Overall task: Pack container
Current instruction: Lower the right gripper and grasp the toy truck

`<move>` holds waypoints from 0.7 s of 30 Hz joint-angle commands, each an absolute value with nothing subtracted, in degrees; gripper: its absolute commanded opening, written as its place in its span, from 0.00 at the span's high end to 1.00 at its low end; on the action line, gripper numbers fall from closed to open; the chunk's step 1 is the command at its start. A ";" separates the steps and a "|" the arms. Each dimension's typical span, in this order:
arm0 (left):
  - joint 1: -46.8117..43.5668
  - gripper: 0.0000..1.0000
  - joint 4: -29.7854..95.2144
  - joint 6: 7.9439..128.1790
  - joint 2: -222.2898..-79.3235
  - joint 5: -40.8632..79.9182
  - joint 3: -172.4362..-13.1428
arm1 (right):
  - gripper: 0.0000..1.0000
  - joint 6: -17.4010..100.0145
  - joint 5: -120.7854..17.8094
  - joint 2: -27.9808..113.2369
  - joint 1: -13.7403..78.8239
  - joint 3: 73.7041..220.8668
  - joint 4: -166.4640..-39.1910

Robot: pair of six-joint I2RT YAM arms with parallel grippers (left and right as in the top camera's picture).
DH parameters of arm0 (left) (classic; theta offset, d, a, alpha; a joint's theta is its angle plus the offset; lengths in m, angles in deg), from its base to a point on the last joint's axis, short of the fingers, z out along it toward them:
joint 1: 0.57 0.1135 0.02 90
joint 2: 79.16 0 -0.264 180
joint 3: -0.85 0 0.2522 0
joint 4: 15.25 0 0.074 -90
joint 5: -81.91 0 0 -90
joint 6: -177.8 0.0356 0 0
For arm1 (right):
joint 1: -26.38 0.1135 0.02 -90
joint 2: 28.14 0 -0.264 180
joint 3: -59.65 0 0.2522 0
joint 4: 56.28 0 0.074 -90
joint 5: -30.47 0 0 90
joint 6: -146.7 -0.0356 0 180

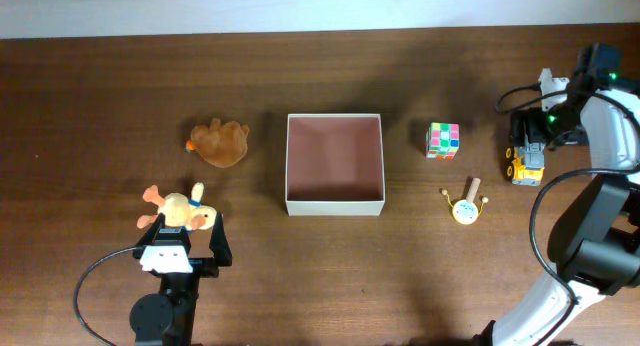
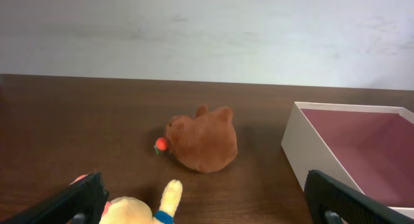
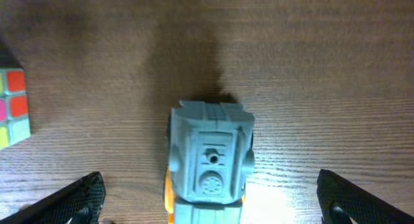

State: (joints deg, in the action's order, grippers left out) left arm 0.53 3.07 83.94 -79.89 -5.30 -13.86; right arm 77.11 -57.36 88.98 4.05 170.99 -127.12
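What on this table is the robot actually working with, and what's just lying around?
Likely for the job: container, brown plush, yellow plush, colour cube, toy truck, small yellow rattle.
Not part of it: only the robot's black cable, trailing on the table.

Left hand [image 1: 186, 236] raised at near-left, jaws wide apart. Right hand [image 1: 527, 146] far right, pointing down, jaws wide apart.

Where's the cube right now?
Overhead, the cube sits on the right side, between the container and the toy truck, touching neither; the right wrist view catches it at its left edge.
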 commanded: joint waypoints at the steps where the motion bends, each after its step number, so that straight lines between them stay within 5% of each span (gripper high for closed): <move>1: 0.77 0.01 3.11 84.84 -79.45 -5.50 -13.49 | 0.01 78.33 -54.03 90.92 2.28 169.57 -127.43; 17: 0.77 0.01 3.11 84.84 -79.45 -5.50 -13.47 | 0.00 78.53 -47.61 91.42 1.23 156.76 -119.73; 21: 0.77 0.01 3.11 84.84 -79.45 -5.50 -13.47 | 0.13 78.55 -47.26 91.40 1.23 156.78 -119.27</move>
